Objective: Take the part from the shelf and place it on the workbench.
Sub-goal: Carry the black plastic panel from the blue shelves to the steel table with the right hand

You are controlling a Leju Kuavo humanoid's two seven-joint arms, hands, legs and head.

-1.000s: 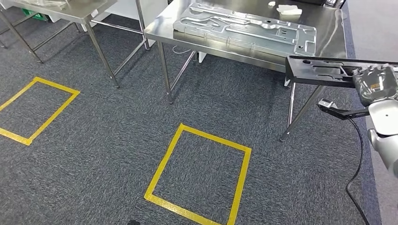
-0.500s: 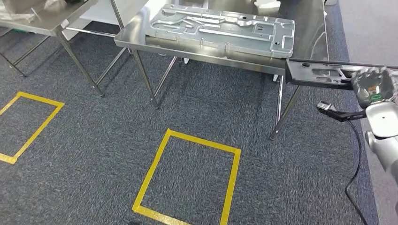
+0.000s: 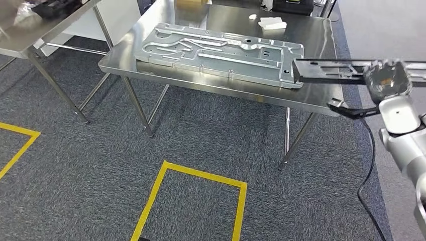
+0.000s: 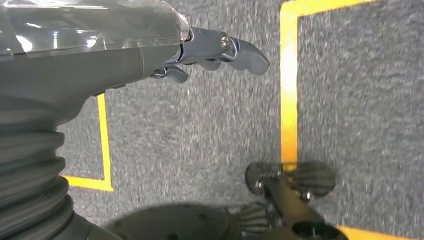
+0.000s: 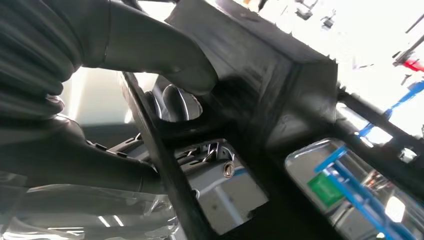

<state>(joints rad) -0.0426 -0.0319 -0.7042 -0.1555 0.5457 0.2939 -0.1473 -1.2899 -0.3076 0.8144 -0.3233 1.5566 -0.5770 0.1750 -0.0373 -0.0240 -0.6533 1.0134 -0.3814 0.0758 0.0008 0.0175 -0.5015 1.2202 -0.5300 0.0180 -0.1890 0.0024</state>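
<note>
Steel makes up the workbench (image 3: pixel 321 98), one table on thin legs over grey carpet (image 3: pixel 90 170). On it lies one large silver plate (image 3: pixel 221 52) with raised ribs and holes, reaching nearly from the bench's left end to its right part. Behind the plate lie two white bits (image 3: pixel 271 22), one larger and one small, and a brown box (image 3: pixel 191 4) stands at the far edge. A second steel table (image 3: pixel 35 37) stands to the left, well apart, with dark things on it too blurred to name.

One black part (image 3: pixel 326 70), long and flat with cut-outs, is held level in the right hand (image 3: pixel 387 80) over the bench's right end, its free tip just beside the corner of the plate; whether it touches the bench cannot be told. In the right wrist view the thumb (image 5: pixel 160 47) presses on the part (image 5: pixel 260 75) and fingers curl through one opening, so the hand grips it firmly. A black cable (image 3: pixel 369 170) hangs from the right arm.

Two yellow tape squares mark the carpet: one (image 3: pixel 196 201) in front of the bench, one (image 3: pixel 17 145) at the left edge. The left hand (image 4: pixel 210 50) hangs over the carpet holding nothing, its fingers (image 4: pixel 245 52) loosely bent and apart.
</note>
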